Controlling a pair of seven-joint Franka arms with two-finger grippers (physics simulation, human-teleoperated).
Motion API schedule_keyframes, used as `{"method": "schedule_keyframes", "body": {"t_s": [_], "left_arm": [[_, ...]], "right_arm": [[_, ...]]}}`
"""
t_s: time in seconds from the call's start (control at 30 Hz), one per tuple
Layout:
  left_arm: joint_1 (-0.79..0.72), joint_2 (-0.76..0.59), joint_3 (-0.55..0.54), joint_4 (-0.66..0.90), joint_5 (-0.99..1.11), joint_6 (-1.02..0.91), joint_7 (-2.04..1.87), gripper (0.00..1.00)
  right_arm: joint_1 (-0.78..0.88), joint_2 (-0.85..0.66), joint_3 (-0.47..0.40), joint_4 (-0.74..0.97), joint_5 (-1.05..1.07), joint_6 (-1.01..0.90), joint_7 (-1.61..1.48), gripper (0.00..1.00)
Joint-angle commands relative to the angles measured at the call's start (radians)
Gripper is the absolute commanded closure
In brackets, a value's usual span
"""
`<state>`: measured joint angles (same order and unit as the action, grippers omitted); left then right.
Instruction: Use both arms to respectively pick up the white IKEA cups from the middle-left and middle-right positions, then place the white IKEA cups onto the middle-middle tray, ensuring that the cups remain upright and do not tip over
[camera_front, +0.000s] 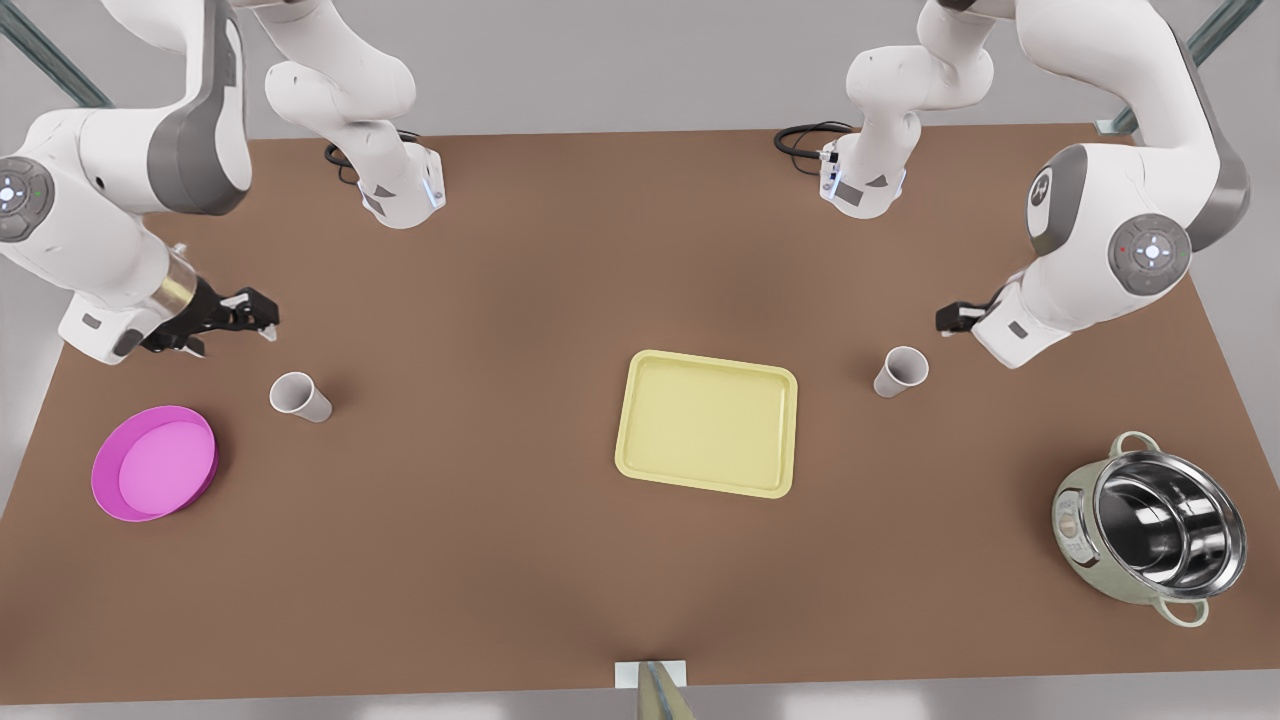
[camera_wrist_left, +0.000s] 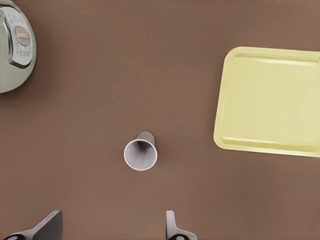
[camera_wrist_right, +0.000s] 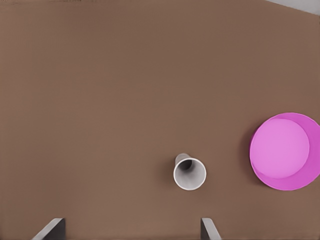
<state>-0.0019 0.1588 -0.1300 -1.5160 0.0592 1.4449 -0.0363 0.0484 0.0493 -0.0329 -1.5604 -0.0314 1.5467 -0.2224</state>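
Two white cups stand upright on the brown table. One cup (camera_front: 900, 371) (camera_wrist_left: 140, 153) is at the front view's right, between the pale yellow tray (camera_front: 709, 422) (camera_wrist_left: 270, 100) and my left gripper (camera_front: 955, 318) (camera_wrist_left: 111, 230). That gripper hovers open above and just beside the cup. The other cup (camera_front: 298, 396) (camera_wrist_right: 189, 172) stands at the front view's left, near my right gripper (camera_front: 262, 315) (camera_wrist_right: 131, 231), which is also open and raised a short way off it. The tray holds nothing.
A round magenta dish (camera_front: 155, 462) (camera_wrist_right: 286, 151) lies close to the cup at the front view's left. A steel pot (camera_front: 1150, 525) (camera_wrist_left: 15, 47) stands at the front view's lower right. Both arm bases (camera_front: 400, 190) (camera_front: 865, 185) sit at the table's far edge.
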Motion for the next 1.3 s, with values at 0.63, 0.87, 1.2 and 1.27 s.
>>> {"method": "schedule_keyframes", "body": {"t_s": [0.63, 0.87, 1.2, 1.27], "left_arm": [[0.028, 0.116, 0.133, -0.65, -0.032, 0.81, 0.03, 0.0], [0.019, 0.119, 0.133, -0.684, -0.124, 0.812, 0.026, 0.48], [-0.006, 0.134, 0.109, -0.653, -0.125, 0.801, 0.029, 0.79], [-0.007, 0.139, 0.098, -0.529, -0.125, 0.64, 0.013, 0.79]], "right_arm": [[-0.194, 0.25, -0.039, -0.296, 0.005, 0.397, 0.018, 0.0], [-0.225, 0.248, -0.038, -0.484, 0.015, 0.635, 0.015, 0.0], [-0.269, 0.28, -0.038, -0.584, 0.12, 0.767, -0.112, 0.0], [-0.269, 0.29, -0.038, -0.596, 0.12, 0.791, -0.112, 0.0]]}}
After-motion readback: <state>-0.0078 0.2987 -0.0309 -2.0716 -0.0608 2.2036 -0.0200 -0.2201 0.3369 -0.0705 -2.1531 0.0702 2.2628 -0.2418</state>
